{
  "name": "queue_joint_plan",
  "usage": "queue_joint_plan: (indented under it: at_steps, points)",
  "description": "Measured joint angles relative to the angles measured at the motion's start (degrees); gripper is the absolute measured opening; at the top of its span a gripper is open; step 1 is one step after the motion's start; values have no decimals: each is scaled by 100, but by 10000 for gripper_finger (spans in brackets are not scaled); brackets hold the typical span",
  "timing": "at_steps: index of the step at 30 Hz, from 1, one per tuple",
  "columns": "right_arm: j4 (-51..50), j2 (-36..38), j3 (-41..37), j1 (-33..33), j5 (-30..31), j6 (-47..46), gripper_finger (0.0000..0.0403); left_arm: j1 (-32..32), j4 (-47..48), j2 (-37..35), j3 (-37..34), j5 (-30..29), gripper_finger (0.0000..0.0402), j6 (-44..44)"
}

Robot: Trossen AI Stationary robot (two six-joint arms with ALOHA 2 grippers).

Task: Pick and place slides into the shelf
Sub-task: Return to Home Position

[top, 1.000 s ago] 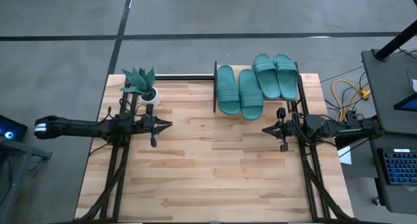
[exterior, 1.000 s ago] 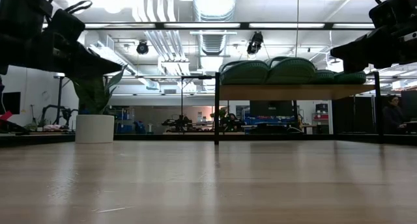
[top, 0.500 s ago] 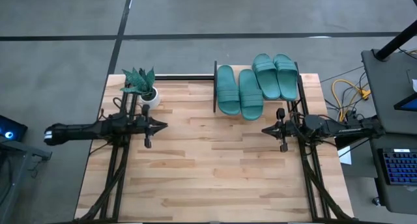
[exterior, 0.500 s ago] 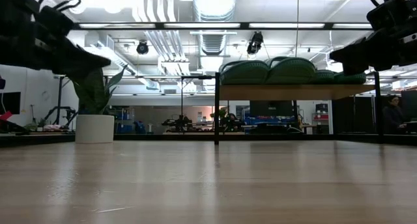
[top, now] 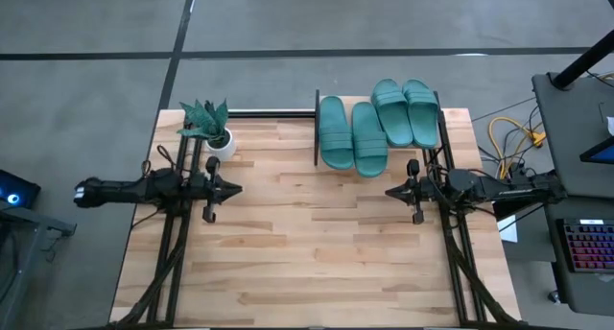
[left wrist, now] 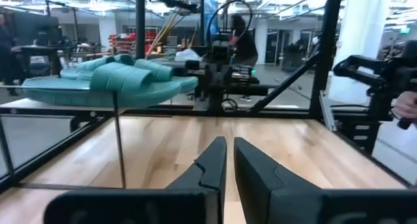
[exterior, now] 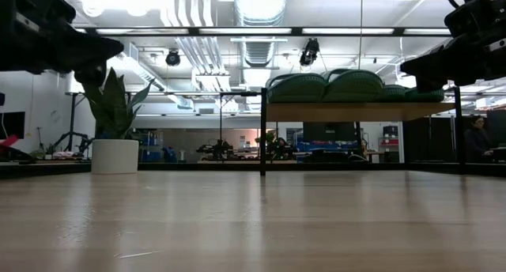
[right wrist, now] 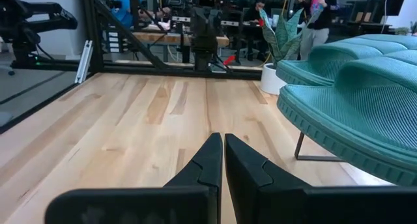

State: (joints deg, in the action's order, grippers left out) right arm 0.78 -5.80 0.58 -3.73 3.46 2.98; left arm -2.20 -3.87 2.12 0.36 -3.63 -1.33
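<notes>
Slides (top: 374,124) x4 atop shelf (exterior: 356,111), wood tbl (top: 307,244)

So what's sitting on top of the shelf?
Four green slides lie side by side on the shelf, straps up. From above they cover nearly all of its top, so anything tucked beneath them can't be seen.

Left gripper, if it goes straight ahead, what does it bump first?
Probably the right gripper. The left gripper points across the bare table straight at it, with nothing between them. The shelf and slides sit off to the side of that line.
</notes>
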Motion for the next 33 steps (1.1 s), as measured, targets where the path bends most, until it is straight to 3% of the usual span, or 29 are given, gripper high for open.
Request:
queue_joint_plan:
  at_steps: [6, 12, 18, 33]
  points:
    - [0, -1, 0, 0, 2, 38, 9, -643, 49, 323, -2, -928, 15, 313]
    - [31, 9, 0, 1, 20, 129, 9, -752, -94, 434, -2, -1178, 15, 467]
    - [132, 9, -2, 0, 19, 216, 9, -758, 538, -85, 183, -1055, 15, 373]
    - [157, 11, -2, 0, 8, 329, 9, -763, 539, 0, 153, -873, 15, 309]
